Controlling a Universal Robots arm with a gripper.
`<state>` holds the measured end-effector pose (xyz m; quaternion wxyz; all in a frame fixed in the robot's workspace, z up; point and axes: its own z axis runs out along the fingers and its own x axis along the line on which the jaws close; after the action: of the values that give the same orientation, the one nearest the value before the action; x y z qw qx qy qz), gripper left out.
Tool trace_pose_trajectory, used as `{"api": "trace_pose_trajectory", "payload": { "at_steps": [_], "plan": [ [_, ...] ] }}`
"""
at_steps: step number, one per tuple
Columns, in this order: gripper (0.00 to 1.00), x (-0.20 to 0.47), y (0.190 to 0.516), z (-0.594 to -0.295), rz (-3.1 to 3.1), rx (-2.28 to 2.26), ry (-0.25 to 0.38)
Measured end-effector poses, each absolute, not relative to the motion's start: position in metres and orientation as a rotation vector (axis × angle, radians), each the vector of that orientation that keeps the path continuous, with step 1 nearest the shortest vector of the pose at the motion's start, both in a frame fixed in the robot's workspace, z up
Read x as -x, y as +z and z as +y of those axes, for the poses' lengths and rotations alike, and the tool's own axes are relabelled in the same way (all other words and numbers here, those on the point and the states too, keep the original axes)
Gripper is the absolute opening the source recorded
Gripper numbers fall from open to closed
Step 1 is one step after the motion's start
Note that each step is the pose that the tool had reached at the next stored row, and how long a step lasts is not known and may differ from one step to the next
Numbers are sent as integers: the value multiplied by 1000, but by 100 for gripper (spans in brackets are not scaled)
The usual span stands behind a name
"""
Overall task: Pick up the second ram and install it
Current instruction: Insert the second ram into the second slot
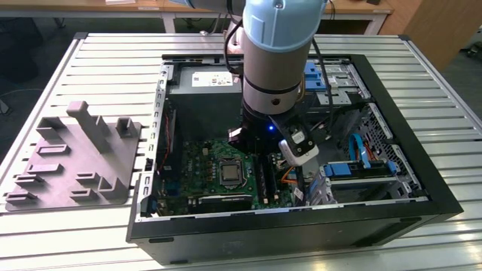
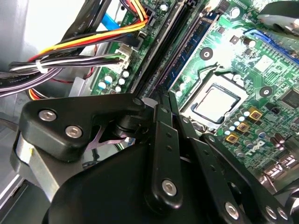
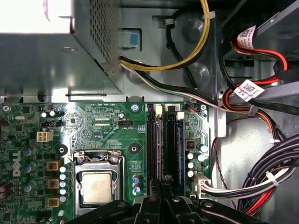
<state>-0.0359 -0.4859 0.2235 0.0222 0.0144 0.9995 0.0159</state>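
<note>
1. Jaws sit low inside the open computer case [image 1: 301, 226] in the exterior view, hidden under the arm [image 1: 275, 51], so their state cannot be told there. Below them lies the green circuit board [image 1: 203, 164], with the processor [image 1: 228, 171] just beside them toward the exterior view's left. A grey holder block [image 1: 75, 152] stands on the desk [image 1: 98, 56], well apart from the jaws and outside the case.
2. In the second wrist view the jaw tips are drawn close together, right over the near end of the black memory slots [image 2: 187, 42]. Whether they pinch anything cannot be told. The memory stick cannot be told apart from the dark slots. The processor [image 2: 216, 103] lies near the tips on one side and a cable bundle [image 2: 79, 51] on the other.
3. In the first wrist view the tips again meet over the slots [image 3: 161, 140], which run straight away from them. The processor [image 3: 97, 185] and the cables [image 3: 275, 172] flank them, and a metal box [image 3: 46, 60] sits far beyond.
</note>
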Motion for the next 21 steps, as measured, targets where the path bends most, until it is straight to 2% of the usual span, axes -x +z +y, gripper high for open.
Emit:
{"api": "trace_pose_trajectory", "payload": {
  "at_steps": [21],
  "plan": [
    [12, 36, 215, -486, 3096, -49, 50]
  ]
}}
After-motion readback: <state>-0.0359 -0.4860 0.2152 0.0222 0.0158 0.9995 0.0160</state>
